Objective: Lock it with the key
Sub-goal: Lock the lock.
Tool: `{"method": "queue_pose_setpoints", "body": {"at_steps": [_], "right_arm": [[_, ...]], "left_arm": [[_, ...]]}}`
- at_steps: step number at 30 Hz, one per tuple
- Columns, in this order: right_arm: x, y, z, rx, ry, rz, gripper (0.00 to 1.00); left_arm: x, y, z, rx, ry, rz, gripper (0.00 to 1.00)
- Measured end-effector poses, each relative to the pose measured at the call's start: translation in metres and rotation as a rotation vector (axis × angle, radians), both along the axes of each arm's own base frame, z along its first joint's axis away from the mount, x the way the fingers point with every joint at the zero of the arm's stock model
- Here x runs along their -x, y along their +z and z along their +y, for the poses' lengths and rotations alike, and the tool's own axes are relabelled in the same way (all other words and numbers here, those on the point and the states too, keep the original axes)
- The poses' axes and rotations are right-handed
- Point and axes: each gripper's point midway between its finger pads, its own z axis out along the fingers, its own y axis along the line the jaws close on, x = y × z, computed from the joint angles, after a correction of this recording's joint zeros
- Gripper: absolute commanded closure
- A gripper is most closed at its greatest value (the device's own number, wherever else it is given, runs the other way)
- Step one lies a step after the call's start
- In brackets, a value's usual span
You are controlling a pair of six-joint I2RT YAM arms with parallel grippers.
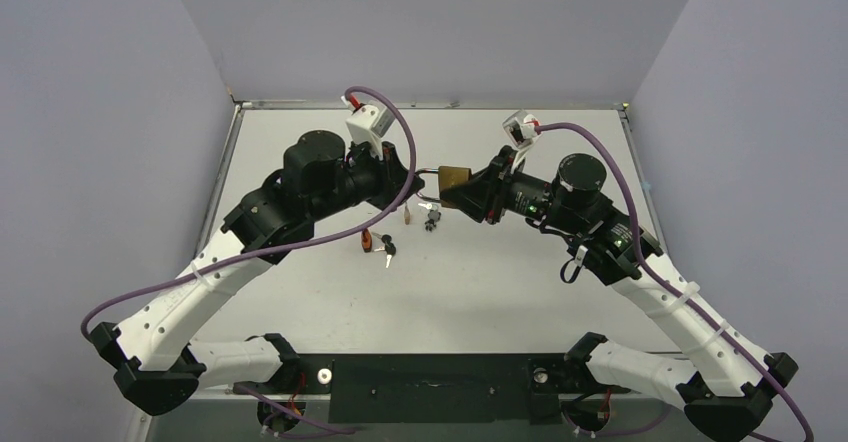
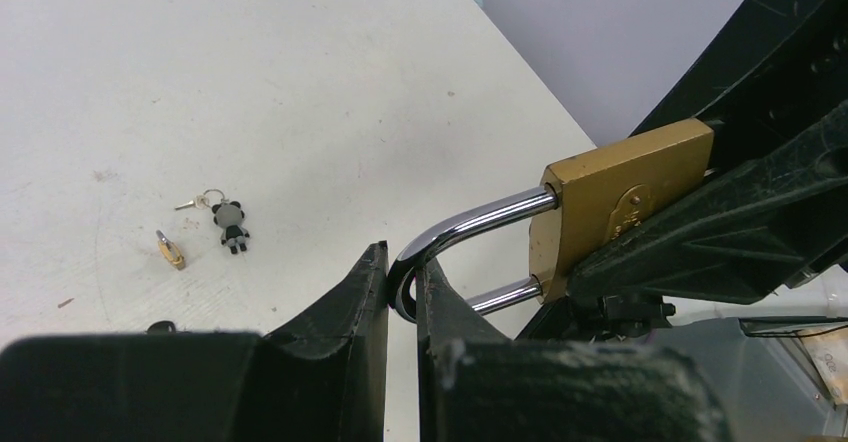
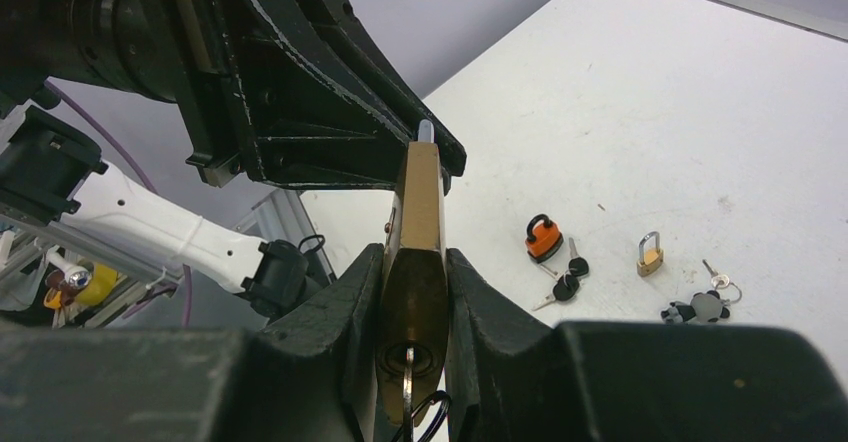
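Note:
The lock [image 1: 455,176], a square brass padlock with a silver shackle, hangs in the air between both arms above the table's middle. My left gripper [image 1: 418,182] is shut on the bend of the shackle [image 2: 470,224], and its jaws pinch it in the left wrist view [image 2: 402,272]. My right gripper [image 1: 463,191] is shut on the brass body [image 2: 620,202], with the fingers on its two flat sides [image 3: 415,262]. A key [image 3: 407,387] with a dark ring sits in the keyhole on the lock's underside. Both shackle legs reach the body.
On the table below lie an orange-red padlock [image 3: 543,237], black-headed keys [image 3: 568,280], a tiny brass padlock [image 3: 650,255] and a panda keychain with a small key [image 2: 231,224]. Grey walls close in the left, right and back.

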Motion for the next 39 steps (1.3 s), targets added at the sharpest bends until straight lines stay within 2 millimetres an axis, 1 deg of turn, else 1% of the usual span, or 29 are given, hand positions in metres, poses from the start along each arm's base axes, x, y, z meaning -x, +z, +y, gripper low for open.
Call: {"method": "queue_pose_setpoints", "body": {"at_steps": [9,16,29,39], "right_arm": [[-0.005,0.009,0.003,-0.027,-0.028,-0.038,1.00],[-0.010,0.014,0.002,-0.041,-0.058,-0.057,1.00],[-0.017,0.020,0.003,-0.066,-0.093,-0.085,1.00],[-0.024,0.022,0.005,-0.083,-0.117,-0.099,1.00]], "left_arm": [[-0.007,0.013,0.002,-0.031,0.023,-0.022,1.00],[-0.014,0.020,0.000,-0.054,0.033,-0.045,1.00],[-0.021,0.031,-0.004,-0.081,0.057,-0.086,1.00],[-0.024,0.035,-0.007,-0.099,0.097,-0.110,1.00]]}}
